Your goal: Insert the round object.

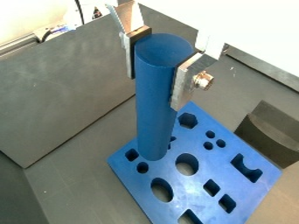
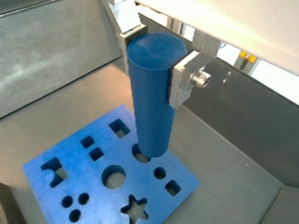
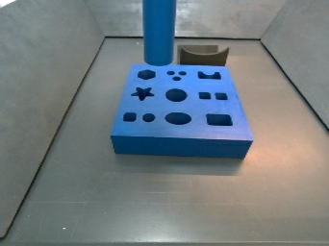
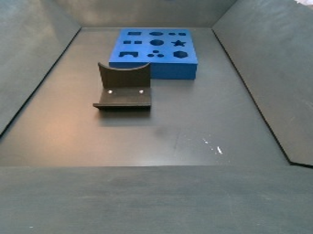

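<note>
Over the flat blue block with shaped holes (image 2: 111, 175): gripper (image 2: 156, 54) clamped on long smooth blue cylinder peg (image 2: 153, 96), upright. Insertion pending; next, probably align with round hole, lower straight.

Tool (image 1: 158, 63) clamps round object (image 1: 156, 101) above block (image 1: 198, 175).

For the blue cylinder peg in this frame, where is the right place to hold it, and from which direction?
At its upper end, coming from above: the round peg stands upright over the blue block, so the lower length must stay free to enter a hole. The gripper already holds it so, its fingers pressing opposite sides of the curved wall near the top.
</note>
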